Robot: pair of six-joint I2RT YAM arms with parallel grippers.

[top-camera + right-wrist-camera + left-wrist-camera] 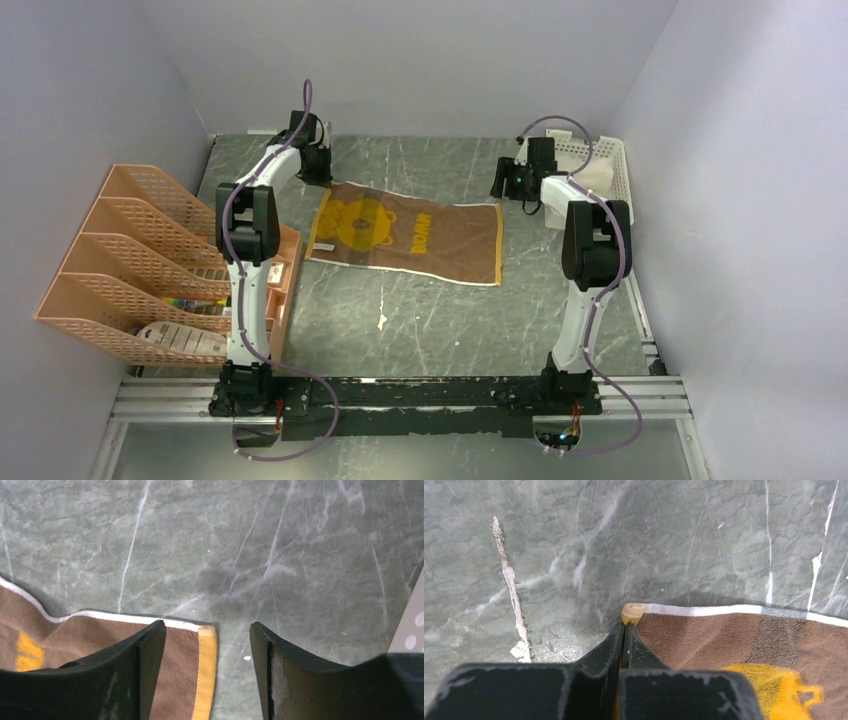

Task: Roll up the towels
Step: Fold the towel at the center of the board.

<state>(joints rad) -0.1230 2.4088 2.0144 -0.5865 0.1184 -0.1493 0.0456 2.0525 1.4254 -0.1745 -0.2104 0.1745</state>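
I logged the grey marble tabletop (420, 320) with the orange file rack (140, 260) at its left edge and the brown towel (410, 235) spread flat across the middle, long side running left to right. The white basket (618, 165) in the far right corner held a pale lump I took for the cream-white towel (597, 178). My left pincer (624, 626) was clenched on the brown towel's far left corner, its yellow tip poking past the fingers, and my right pincer (207, 628) hung released, jaws wide, straddling the far right corner.
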